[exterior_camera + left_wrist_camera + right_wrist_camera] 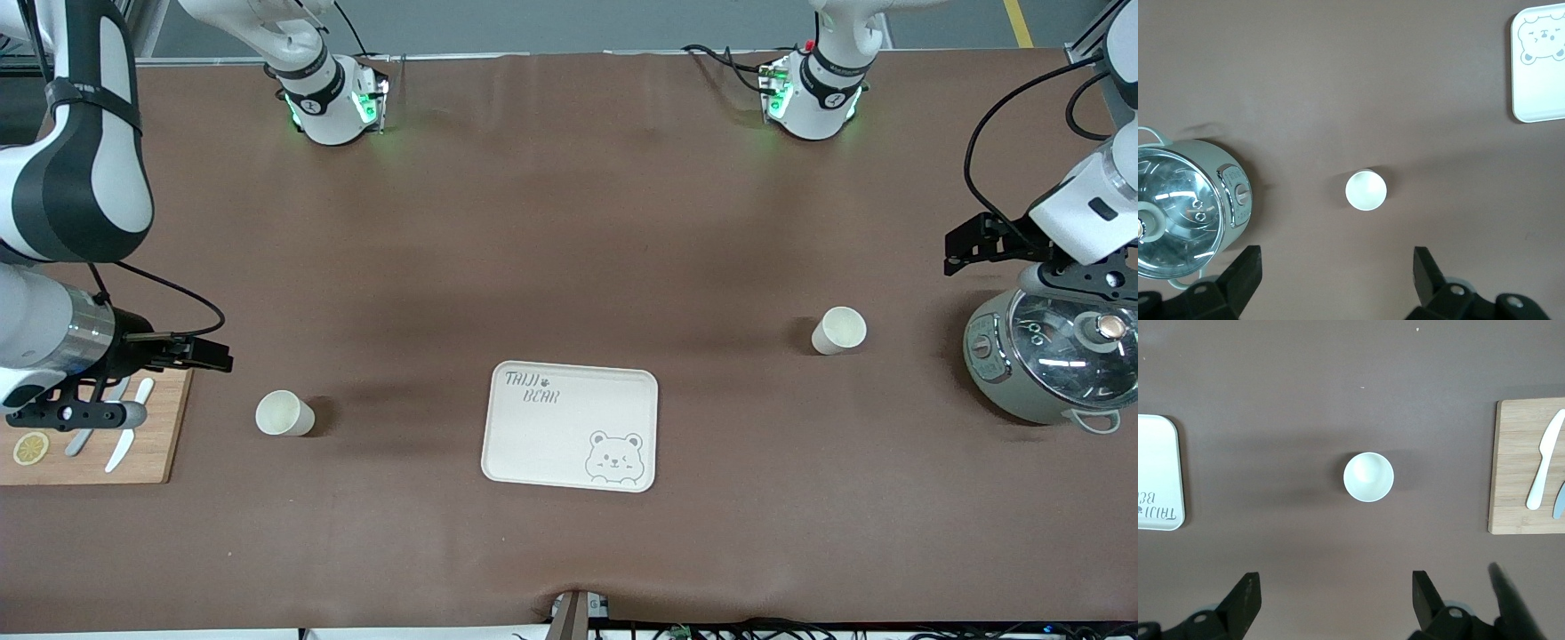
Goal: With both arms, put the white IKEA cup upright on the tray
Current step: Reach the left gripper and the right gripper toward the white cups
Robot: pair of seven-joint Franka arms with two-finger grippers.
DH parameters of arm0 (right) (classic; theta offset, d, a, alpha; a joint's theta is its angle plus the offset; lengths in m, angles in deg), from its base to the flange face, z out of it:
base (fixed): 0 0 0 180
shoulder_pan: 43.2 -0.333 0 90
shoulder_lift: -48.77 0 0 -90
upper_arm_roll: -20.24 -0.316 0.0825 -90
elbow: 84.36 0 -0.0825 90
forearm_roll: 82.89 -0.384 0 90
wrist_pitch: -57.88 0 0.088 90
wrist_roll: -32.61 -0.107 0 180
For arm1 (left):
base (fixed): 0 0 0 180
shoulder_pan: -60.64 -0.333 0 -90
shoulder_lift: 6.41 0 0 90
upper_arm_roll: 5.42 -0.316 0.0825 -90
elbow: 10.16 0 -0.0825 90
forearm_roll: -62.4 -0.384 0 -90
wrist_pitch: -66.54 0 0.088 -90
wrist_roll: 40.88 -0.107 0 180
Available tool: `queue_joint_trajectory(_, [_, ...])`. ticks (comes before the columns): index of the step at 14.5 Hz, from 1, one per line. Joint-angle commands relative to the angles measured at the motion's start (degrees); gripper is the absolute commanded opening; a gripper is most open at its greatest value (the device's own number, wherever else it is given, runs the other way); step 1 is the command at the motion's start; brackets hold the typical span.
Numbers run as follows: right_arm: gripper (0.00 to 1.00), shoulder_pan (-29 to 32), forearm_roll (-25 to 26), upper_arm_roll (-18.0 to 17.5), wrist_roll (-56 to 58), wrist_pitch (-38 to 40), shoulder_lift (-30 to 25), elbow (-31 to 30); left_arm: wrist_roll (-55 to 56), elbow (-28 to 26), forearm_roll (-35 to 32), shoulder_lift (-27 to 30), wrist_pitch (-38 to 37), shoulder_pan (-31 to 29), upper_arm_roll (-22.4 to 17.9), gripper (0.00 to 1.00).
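Clearly two white cups stood upright on the brown table, neither on the tray [569,425]; one cup [284,413] sat between tray and cutting board [133,458] toward the right arm's end; the other cup [838,330] sat between tray and the rice cooker [1053,360] toward the left arm's end, farther from the front camera. My left gripper [1331,277] hung over the cooker, fingers spread apart, empty; my right gripper [1331,597] hung over the board, fingers also apart, empty. I judged the cups light, rigid, smooth and slippery; I'd pinch one across its wall near the rim, gently.
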Motion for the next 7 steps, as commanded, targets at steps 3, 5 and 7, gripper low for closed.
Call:
queue_joint_trajectory(3, [1.00,-0.2,0.8,-0.2,-0.9,-0.4,-0.2,-0.4,-0.3,-0.4,0.0,0.7,0.5,-0.2,0.2,1.00])
queue_joint_trajectory(5, [1.00,-0.2,0.8,-0.2,-0.9,-0.4,-0.2,-0.4,0.1,-0.6,0.0,0.3,0.5,-0.1,0.3,1.00])
queue_joint_trajectory(7, [1.00,-0.2,0.7,-0.2,-0.9,-0.4,-0.2,-0.4,0.2,-3.1,0.1,0.2,2.7,-0.5,0.3,1.00])
